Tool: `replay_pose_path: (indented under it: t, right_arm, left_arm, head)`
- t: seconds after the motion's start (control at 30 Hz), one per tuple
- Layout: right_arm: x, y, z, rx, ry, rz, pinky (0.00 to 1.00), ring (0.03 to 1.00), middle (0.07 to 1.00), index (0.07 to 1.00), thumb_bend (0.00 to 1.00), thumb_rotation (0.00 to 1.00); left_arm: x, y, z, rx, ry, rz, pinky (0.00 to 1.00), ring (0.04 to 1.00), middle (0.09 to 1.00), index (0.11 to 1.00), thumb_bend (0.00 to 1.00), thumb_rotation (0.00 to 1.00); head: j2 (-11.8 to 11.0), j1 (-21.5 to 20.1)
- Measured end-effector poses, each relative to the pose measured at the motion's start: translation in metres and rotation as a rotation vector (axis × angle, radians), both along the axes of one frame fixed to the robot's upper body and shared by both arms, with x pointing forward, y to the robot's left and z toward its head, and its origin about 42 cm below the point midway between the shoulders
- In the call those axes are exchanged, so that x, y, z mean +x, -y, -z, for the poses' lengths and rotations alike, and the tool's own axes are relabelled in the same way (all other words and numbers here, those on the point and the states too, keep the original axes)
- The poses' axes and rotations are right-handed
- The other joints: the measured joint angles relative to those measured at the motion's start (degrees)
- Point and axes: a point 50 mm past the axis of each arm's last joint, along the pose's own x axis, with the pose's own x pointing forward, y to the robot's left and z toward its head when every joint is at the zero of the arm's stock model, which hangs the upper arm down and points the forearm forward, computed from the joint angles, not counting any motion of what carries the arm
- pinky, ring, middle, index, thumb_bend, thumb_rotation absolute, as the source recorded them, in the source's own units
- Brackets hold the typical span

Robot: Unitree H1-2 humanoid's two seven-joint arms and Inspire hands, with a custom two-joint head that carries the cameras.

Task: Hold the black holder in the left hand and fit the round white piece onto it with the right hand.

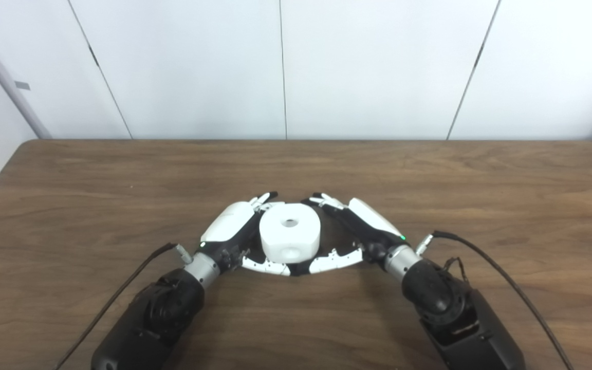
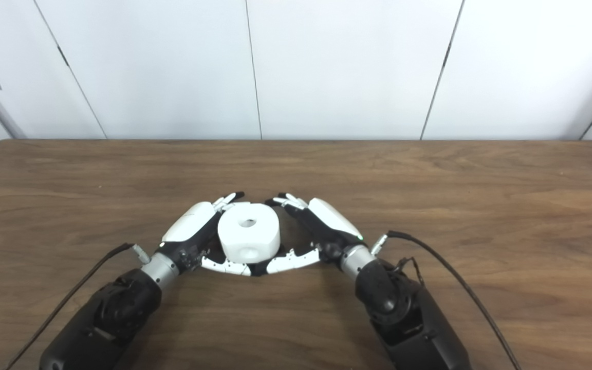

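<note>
The round white piece (image 1: 290, 232), a thick block with a hole in its top and another in its front, stands on the wooden table (image 1: 70, 205) between my hands. No black holder shows; it may be hidden under the white piece. My left hand (image 1: 234, 228) lies against the piece's left side, fingers curled behind it and thumb along its front base. My right hand (image 1: 363, 226) cups the right side with a gap between palm and piece, fingers spread, fingertips near its back edge. The two thumbs meet in front of the piece.
Cables run from both wrists, one at the left (image 1: 136, 272) and one at the right (image 1: 481, 257). The table's far edge meets a white panelled wall (image 1: 285, 77). Nothing else stands on the table.
</note>
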Motion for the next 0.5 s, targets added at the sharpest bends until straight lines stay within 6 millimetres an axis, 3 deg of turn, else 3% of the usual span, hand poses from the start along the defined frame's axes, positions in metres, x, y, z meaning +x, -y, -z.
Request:
replay_pose_path:
  t: [0.23, 0.4, 0.5]
  right_arm:
    - [0.002, 0.035, -0.003, -0.041, -0.015, 0.084, 1.0, 1.0, 1.0, 0.979, 0.92, 0.37]
    - [-0.009, 0.054, -0.009, -0.039, -0.039, 0.124, 0.98, 1.0, 1.0, 0.988, 0.94, 0.31]
    - [-0.013, 0.07, -0.01, -0.005, -0.061, 0.169, 0.95, 1.0, 1.0, 0.978, 0.92, 0.2]
  left_arm:
    - [0.001, -0.004, 0.0, -0.012, 0.003, 0.011, 1.0, 1.0, 0.878, 0.482, 0.52, 0.05]
    - [0.003, -0.01, 0.0, -0.013, -0.004, 0.002, 1.0, 1.0, 0.879, 0.483, 0.52, 0.05]
    - [0.004, -0.011, 0.0, -0.011, -0.007, 0.0, 1.0, 1.0, 0.881, 0.483, 0.52, 0.05]
  head:
    - [-0.35, -0.44]
    - [-1.05, -2.46]
    - [-1.32, -2.99]
